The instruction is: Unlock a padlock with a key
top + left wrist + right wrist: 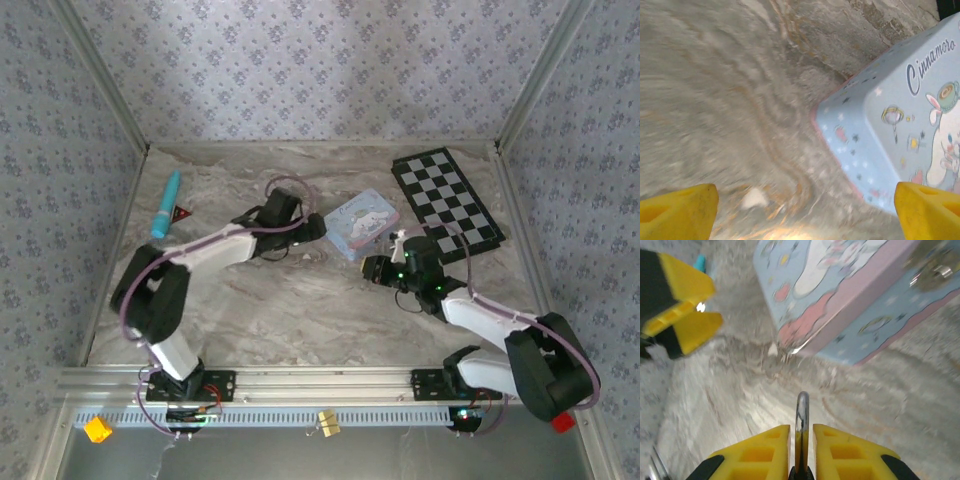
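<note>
Right hand (801, 432) pinches the padlock (802, 412) by its body, loop pointing forward at the tin (850, 305); left hand (318, 228), spread wide, hangs ahead to its left.

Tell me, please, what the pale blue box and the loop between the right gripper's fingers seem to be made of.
The pale blue box: probably printed tin, smooth, with a pink rim. The loop in the right gripper: metal, silvery and polished, with a bright glint along it.
</note>
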You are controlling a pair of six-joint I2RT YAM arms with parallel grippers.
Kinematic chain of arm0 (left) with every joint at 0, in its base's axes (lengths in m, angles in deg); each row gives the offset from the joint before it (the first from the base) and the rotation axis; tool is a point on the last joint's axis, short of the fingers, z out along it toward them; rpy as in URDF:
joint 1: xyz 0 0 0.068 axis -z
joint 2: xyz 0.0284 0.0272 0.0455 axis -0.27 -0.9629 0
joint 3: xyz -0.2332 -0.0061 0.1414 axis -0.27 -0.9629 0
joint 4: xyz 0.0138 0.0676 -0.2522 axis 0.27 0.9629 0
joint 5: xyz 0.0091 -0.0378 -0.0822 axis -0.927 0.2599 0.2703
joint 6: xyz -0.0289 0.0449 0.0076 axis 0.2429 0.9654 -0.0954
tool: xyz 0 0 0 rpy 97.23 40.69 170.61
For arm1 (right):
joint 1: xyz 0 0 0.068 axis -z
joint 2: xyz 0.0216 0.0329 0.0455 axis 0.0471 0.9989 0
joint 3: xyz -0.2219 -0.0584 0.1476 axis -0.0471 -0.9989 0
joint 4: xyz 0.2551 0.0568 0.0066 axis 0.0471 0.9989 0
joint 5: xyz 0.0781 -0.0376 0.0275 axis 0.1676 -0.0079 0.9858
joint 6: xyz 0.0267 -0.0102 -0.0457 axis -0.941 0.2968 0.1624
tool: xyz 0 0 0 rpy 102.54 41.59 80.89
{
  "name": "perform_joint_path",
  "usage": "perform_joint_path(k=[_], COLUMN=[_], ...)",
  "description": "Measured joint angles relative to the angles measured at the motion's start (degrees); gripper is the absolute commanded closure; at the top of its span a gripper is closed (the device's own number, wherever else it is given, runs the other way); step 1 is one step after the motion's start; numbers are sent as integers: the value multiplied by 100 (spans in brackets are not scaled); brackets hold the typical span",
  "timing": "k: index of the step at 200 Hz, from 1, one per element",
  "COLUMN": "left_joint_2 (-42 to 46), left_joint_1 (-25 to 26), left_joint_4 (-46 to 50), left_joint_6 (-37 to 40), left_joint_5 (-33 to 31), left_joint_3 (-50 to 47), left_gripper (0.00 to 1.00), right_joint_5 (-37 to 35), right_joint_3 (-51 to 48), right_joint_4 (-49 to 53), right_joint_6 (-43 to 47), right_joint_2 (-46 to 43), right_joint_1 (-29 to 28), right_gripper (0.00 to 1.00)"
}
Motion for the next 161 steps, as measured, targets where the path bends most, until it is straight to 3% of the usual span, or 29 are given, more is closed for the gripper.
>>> perform_joint_path(k=[77,161], left_joint_2=[2835,4153], left_joint_1=[-179,-181], left_joint_4=[-442,-621], left_joint_6=[839,1008], left_joint_5=[-826,-1322], left_joint_3=[-2881,-3567], left_gripper=[6,5], right_joint_5=[-522,-605], right_joint_3=[81,81], right_joint_4=[874,654], right_joint_6=[450,380], right_joint_2=[350,1062], right_joint_1=[-1182,-1287], right_gripper=[83,80])
